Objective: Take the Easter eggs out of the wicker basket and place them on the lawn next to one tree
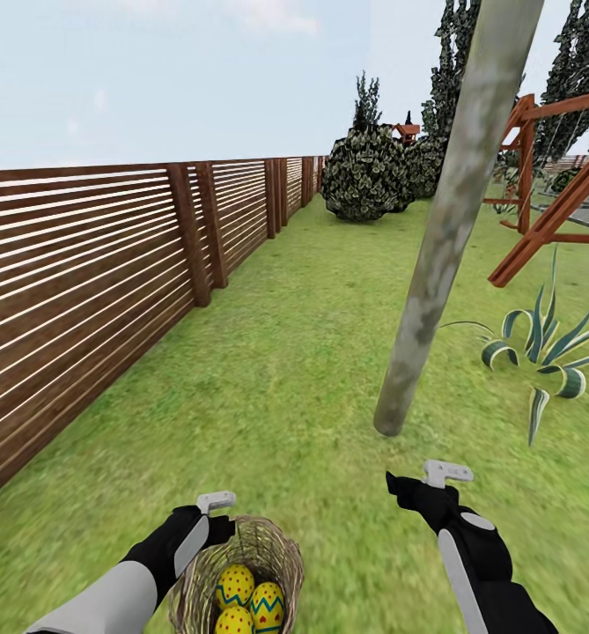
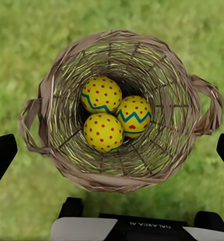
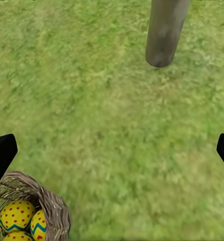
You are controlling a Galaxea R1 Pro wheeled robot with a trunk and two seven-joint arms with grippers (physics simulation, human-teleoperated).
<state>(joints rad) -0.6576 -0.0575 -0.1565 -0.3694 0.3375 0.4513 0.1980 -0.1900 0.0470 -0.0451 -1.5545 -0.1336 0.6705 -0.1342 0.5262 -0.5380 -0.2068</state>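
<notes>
The wicker basket (image 1: 272, 550) sits on the lawn (image 1: 285, 352) just in front of me, and all three Easter eggs lie in it. From above, in the left wrist view, the eggs (image 2: 101, 94), (image 2: 133, 115), (image 2: 103, 131) touch each other at the bottom of the basket (image 2: 67, 160). My left gripper (image 1: 213, 524) (image 2: 113, 145) hangs open above the basket, at its left rim. To its right, my right gripper (image 1: 410, 489) (image 3: 112, 150) is open over bare grass, short of the tree (image 1: 444, 238) (image 3: 164, 35). The trunk leans, and its foot meets the grass ahead of that gripper.
A brown slat fence (image 1: 83, 282) bounds the garden along the left. A striped broad-leaved plant (image 1: 541, 343) grows to the right of the trunk, with a red wooden frame (image 1: 549, 211) behind it. Dark bushes (image 1: 364, 172) stand far back. Open grass lies between the basket (image 3: 46, 206) and the trunk.
</notes>
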